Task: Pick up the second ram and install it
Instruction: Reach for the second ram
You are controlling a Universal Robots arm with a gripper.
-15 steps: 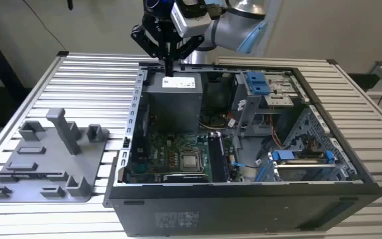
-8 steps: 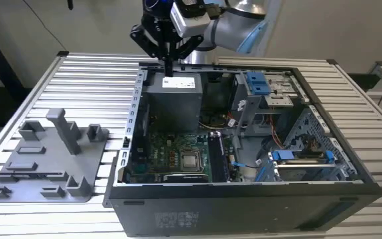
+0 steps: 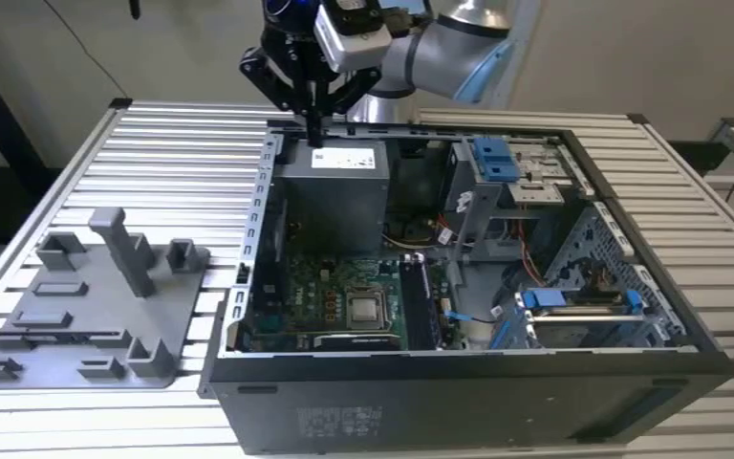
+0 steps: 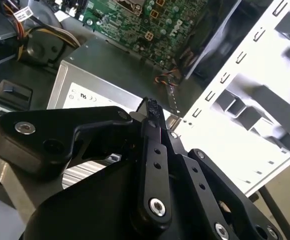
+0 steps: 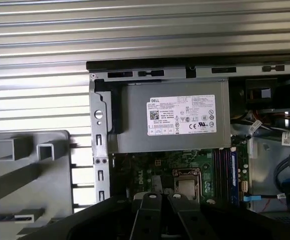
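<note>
In the exterior view my gripper (image 3: 316, 132) hangs over the back of the open computer case (image 3: 469, 402), just above the grey power supply (image 3: 335, 191). Its black fingers (image 4: 152, 112) are pressed together and hold nothing. A slim memory stick with a bluish label (image 5: 233, 172) stands on edge in the slots beside the processor socket (image 5: 186, 186) on the green motherboard (image 3: 329, 287). I cannot tell whether that stick is the second ram. The gripper is well away from it.
A grey plastic tray (image 3: 80, 330) with upright blocks lies on the slatted table (image 3: 176, 143) at the exterior view's left of the case. A drive cage with blue clips (image 3: 501, 163) and loose cables (image 3: 438, 234) crowd the case's right half.
</note>
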